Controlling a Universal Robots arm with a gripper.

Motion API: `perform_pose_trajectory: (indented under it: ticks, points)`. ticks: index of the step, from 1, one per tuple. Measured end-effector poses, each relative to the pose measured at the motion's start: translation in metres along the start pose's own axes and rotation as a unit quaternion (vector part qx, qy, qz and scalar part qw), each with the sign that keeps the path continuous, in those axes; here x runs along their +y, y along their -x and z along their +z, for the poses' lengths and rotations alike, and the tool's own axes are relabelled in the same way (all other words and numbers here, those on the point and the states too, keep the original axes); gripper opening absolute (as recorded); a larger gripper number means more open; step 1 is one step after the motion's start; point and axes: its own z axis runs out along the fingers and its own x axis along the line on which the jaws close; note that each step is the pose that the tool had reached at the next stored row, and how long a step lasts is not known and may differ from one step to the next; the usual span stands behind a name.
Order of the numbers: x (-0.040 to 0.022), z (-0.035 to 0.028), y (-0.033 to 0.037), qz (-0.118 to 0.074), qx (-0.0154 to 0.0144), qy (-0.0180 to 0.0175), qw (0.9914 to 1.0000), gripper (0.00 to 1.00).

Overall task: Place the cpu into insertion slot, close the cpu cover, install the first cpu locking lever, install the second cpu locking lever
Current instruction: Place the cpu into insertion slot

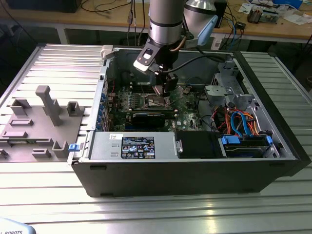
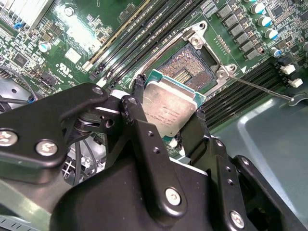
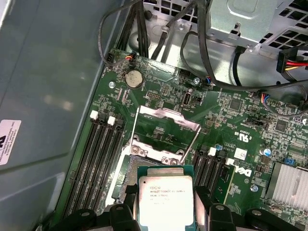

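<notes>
My gripper [image 1: 163, 94] reaches down from above into an open computer case [image 1: 195, 170] that lies on its side on a ribbed metal table [image 1: 146, 214]. My two black fingers [image 2: 139, 120] are closed on the chip [image 2: 168, 108]. They pinch it by two opposite edges, with its silver-grey top facing the wrist cameras.

In both wrist views the chip sits between my fingertips, over the green motherboard [image 3: 231, 125]. The socket [image 2: 190, 72] lies just beside the chip and partly behind its far edge. Its dark centre, with rows of gold contacts, is uncovered, so the chip is not seated in it. I cannot tell how high the chip hangs over the socket.

In the first wrist view the cover [image 3: 168, 115], a silvery frame, stands swung open at the socket's far side. In the second wrist view a thin wire lever [image 2: 260, 88] reaches out from a corner of the socket across the black memory slots [image 2: 233, 101].

On the exterior view's left, a grey holder block [image 1: 44, 122] rests on the table, apart from the case.
</notes>
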Motion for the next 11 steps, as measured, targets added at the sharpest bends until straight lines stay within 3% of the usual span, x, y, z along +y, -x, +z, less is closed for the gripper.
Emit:
perform_pose_trajectory:
  ticks: [11]
  points:
    - [0.0000, 0.0004, 0.0000, 0.010, -0.0006, 0.0001, 0.99995, 0.55]
